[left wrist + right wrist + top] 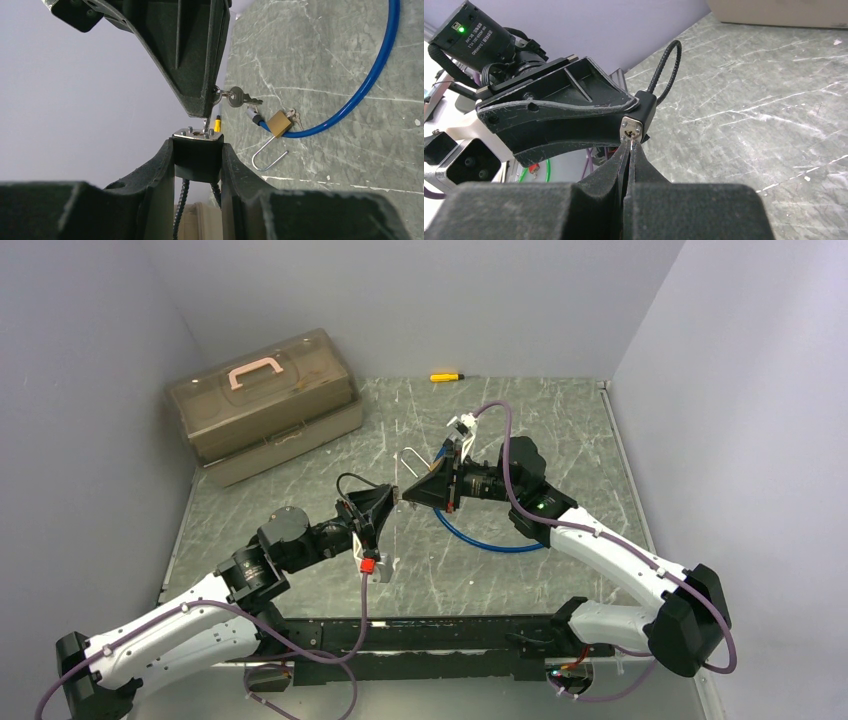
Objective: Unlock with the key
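Note:
My left gripper (385,502) is shut on a small black padlock (197,152) with a silver keyhole face (631,128) and a black cable shackle (664,70). It holds the lock above the table. My right gripper (415,495) is shut on a thin silver key (629,145), held edge-on between the fingers. The key tip meets the keyhole; how deep it sits cannot be told. In the left wrist view the key blade (205,123) drops from the right gripper onto the lock face, and spare keys (239,97) hang beside it.
A brass padlock (279,123) lies on a blue cable loop (490,540) on the table, with its long U-shaped shackle (267,157) open. A brown toolbox (265,400) stands at the back left. A yellow screwdriver (445,376) lies by the back wall.

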